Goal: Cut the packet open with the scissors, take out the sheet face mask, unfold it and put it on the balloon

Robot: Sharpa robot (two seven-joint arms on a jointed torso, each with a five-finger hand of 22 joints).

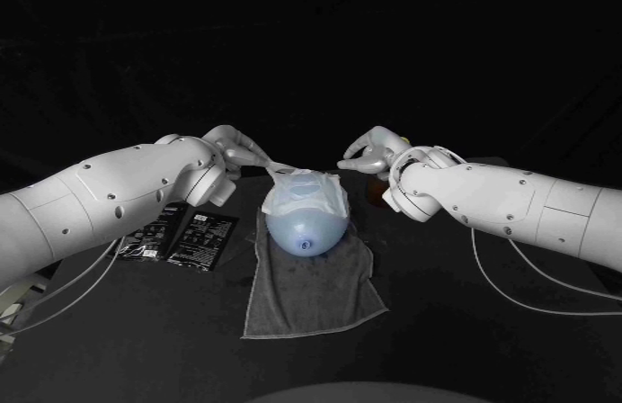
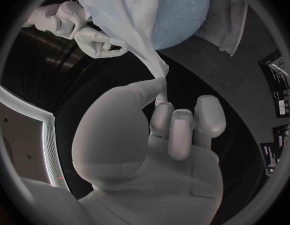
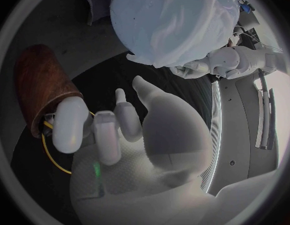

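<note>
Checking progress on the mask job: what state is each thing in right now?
balloon: inflated, lying on the towel.
sheet mask: draped over the balloon's far end.
left hand: pinches a corner of the sheet mask.
right hand: beside the sheet mask, holding nothing.
packets: flat on the table.

You have a cloth (image 1: 315, 286) lying mid-tabletop (image 1: 155, 331), running from the near side to the far side. The balloon (image 1: 306, 230) rests on the cloth's far half, and the sheet mask (image 1: 305, 190) drapes over the balloon's far end. Left of the cloth, two packets (image 1: 201, 239) lie side by side. Right of the balloon, a cup (image 1: 376, 192) stands partly behind the right arm. The left robot hand (image 1: 240, 151) pinches the mask's far-left corner. The right robot hand (image 1: 372, 154) sits just beside its far-right corner.
</note>
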